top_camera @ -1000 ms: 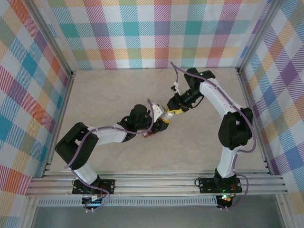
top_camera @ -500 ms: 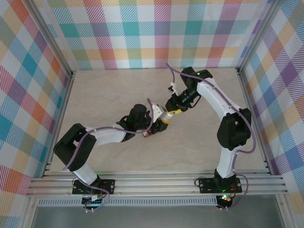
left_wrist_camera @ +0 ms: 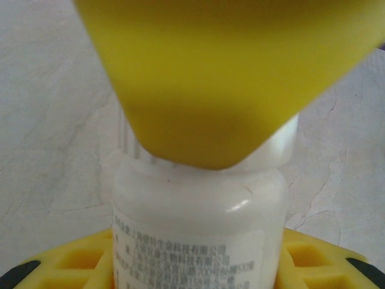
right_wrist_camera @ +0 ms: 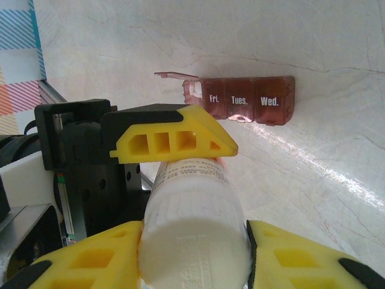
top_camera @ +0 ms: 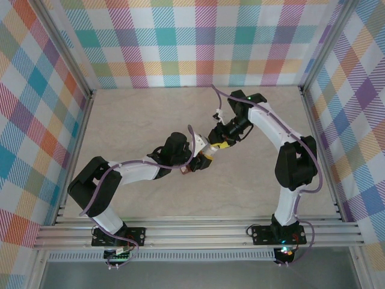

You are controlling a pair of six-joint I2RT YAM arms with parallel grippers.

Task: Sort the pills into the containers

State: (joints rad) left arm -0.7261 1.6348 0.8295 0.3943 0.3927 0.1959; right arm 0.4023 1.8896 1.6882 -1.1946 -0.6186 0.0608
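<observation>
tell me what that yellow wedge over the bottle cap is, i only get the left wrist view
Observer: It is a finger of the right claw, which is shut on the cap end of the bottle.
Operator: ok where's the pill box
Observer: The pill box lies on the table, beyond the bottle as the right wrist view sees it.
Operator: any lid open
Observer: Yes, the end lid next to the Fri. compartment is flipped open. The ones marked Fri., Tues. and Wed. look closed.
</observation>
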